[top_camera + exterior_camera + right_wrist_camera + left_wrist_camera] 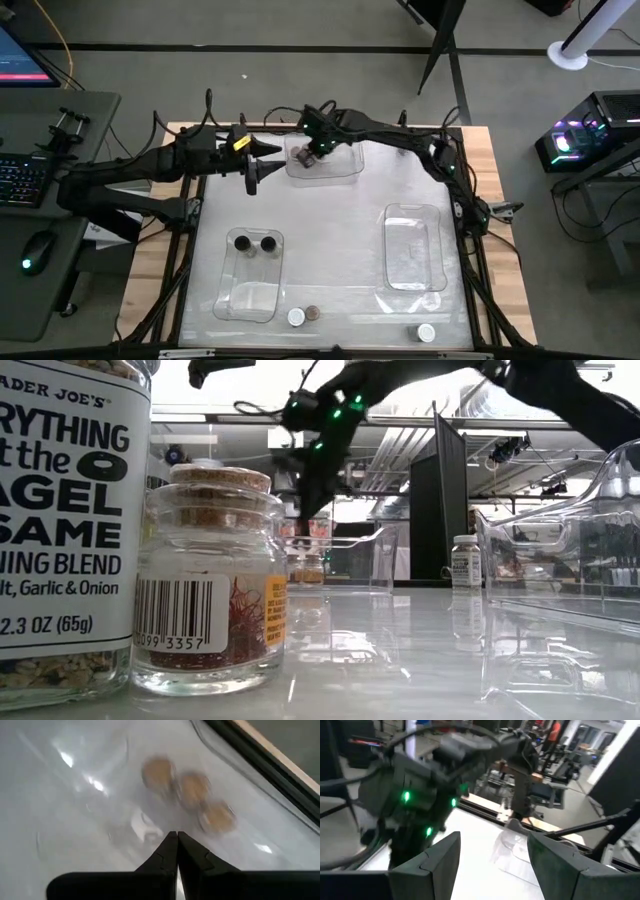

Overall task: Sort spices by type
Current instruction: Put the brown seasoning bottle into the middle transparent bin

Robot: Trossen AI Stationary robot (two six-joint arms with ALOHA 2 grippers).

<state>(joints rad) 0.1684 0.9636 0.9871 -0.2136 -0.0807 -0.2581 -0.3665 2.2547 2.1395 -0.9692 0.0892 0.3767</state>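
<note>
While both arms reach over the table's far side, spice jars sit in 2 of 3 clear bins and at the near edge.

Right gripper [318,150]: above the far bin [350,172], fingers pressed together, holding nothing; in the right wrist view its closed tips [177,840] hang over 3 tan-lidded jars [194,787] standing close together in a row inside that bin. Left gripper [254,160]: just left of the far bin, fingers [442,857] partly open, empty. Near-left bin [250,300]: 2 black-lidded jars [256,242] side by side at its far end. Right bin [414,275]: empty. Near table edge: white-lidded jar [296,317] touching a tan-lidded jar [312,313]; another white-lidded jar [426,333] well apart to the right. Low view: cork-lidded jar [210,585] beside a large seasoning jar [65,530].
</note>
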